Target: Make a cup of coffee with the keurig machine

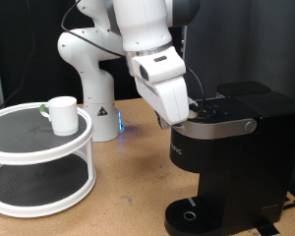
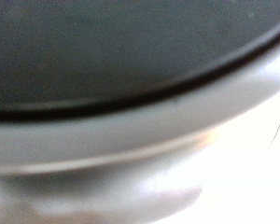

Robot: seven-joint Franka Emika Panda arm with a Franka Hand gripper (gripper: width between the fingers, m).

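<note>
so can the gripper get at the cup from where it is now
Probably yes. The gripper is down at the keurig lid, and the cup stands apart on the white shelf's top tier, open from above, nothing between them.

White robot arm's gripper [image 1: 183,116] is down on the boxy matte-black keurig machine [image 1: 226,162]'s lid; plain white ceramic cup [image 1: 62,114] sits on the round white two-tier rack [image 1: 41,157].

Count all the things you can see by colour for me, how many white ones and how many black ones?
White: 3, the plain white ceramic mug, the round white two-tier stand it sits on, and the white robot arm whose gripper is at the machine's lid.
Black: 1, the big boxy matte-black coffee machine.
Total: 4.
</note>
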